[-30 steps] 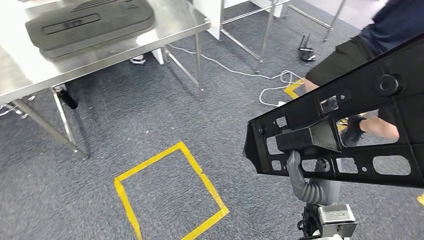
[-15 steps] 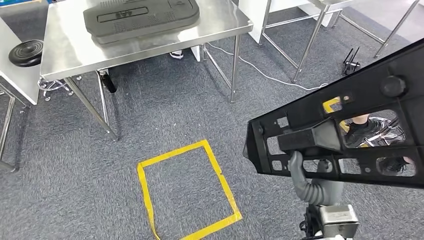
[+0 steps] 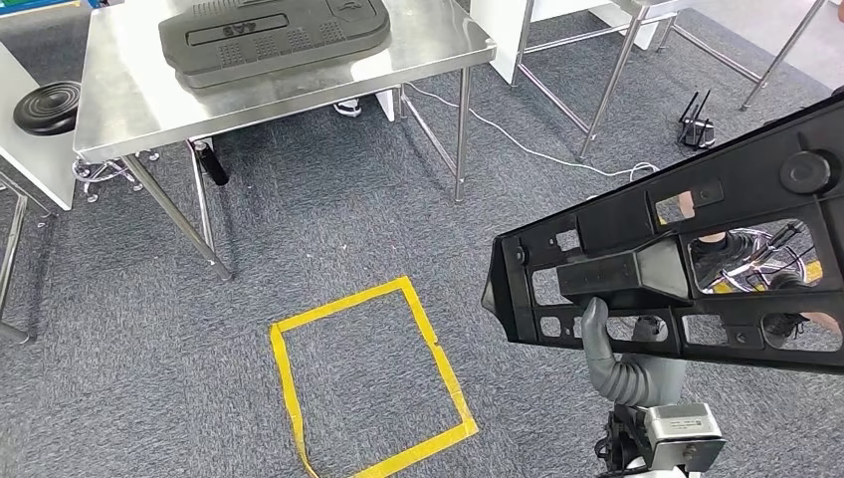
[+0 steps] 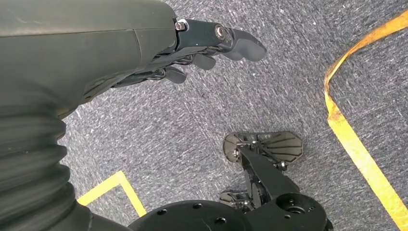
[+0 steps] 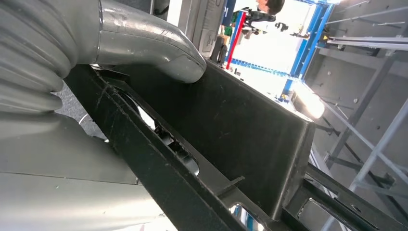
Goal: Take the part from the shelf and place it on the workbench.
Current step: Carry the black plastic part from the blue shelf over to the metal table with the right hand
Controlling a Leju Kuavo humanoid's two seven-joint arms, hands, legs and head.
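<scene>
Since half second ago, view barely shifted; my right hand (image 3: 609,351) still grasping black plastic part (image 3: 687,264), right side, held above carpet. Part flat, angular, full of cutouts. Steel workbench (image 3: 129,100) far left, dark moulded panel (image 3: 269,35) on it. Left wrist view: my left hand (image 4: 192,53) empty, fingers loosely spread over grey carpet, yellow tape (image 4: 356,144) beside

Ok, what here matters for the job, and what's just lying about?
Job:
black part, held by right hand
steel workbench

Lying about:
dark panel on the bench
round black disc
yellow floor tape
white cable
left hand, holding nothing
</scene>
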